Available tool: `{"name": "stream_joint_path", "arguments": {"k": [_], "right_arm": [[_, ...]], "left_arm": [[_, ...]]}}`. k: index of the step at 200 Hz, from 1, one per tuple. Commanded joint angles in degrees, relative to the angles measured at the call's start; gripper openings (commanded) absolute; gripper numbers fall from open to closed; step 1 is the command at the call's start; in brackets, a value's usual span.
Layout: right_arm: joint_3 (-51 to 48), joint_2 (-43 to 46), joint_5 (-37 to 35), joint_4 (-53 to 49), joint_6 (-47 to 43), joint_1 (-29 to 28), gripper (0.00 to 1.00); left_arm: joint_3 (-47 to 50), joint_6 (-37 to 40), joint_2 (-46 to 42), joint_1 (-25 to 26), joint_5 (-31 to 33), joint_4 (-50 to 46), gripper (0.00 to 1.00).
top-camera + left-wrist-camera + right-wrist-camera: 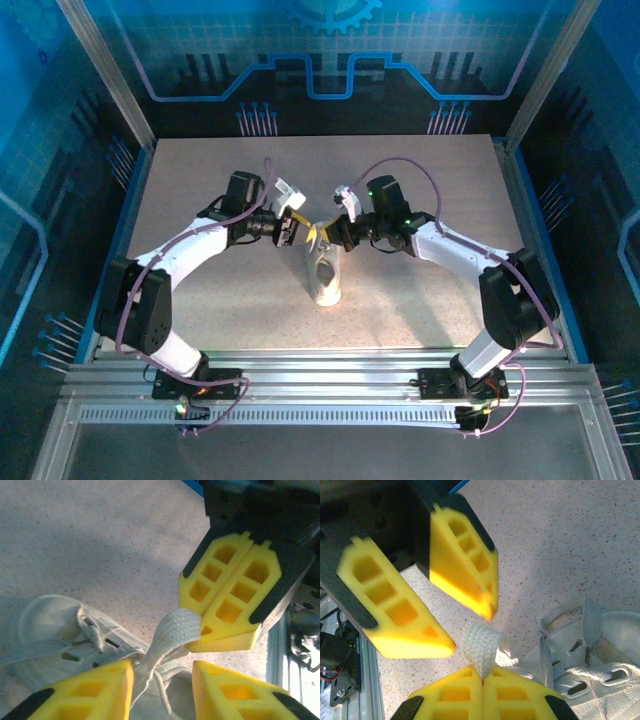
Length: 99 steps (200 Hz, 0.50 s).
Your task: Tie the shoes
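The white shoe (324, 278) stands on the table between the two arms, heel toward the near edge. In the left wrist view its eyelets and tongue (65, 640) lie at the lower left. A flat white lace loop (480, 645) rises from it. My right gripper (483, 675) is shut on that loop, and its yellow fingers (225, 580) show pressed together on the lace (172, 630). My left gripper (162, 672) is open, its jaws standing apart on either side of the lace strand without clamping it. From above, both grippers (292, 230) (338, 232) meet tip to tip just behind the shoe.
The speckled beige table (200, 180) extends on all sides of the shoe. Blue enclosure walls (320, 70) ring the back and sides. An aluminium rail (320, 385) with the arm bases runs along the near edge.
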<state>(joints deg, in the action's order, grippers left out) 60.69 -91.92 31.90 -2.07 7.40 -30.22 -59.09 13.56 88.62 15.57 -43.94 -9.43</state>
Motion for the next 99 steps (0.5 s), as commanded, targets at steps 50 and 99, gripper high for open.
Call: {"name": "stream_joint_path", "arguments": {"k": [50, 99], "right_arm": [[2.68, 0.43, -1.65, -5.17, -5.79, -2.87, 0.0], [3.31, 0.02, -2.37, -6.08, -6.24, -3.24, 0.0]], "left_arm": [[-4.1, -2.65, 0.7, -5.71, 13.93, -6.69, 0.48], [-9.11, -1.28, 12.65, -1.53, 18.19, -5.29, 0.56]]}}
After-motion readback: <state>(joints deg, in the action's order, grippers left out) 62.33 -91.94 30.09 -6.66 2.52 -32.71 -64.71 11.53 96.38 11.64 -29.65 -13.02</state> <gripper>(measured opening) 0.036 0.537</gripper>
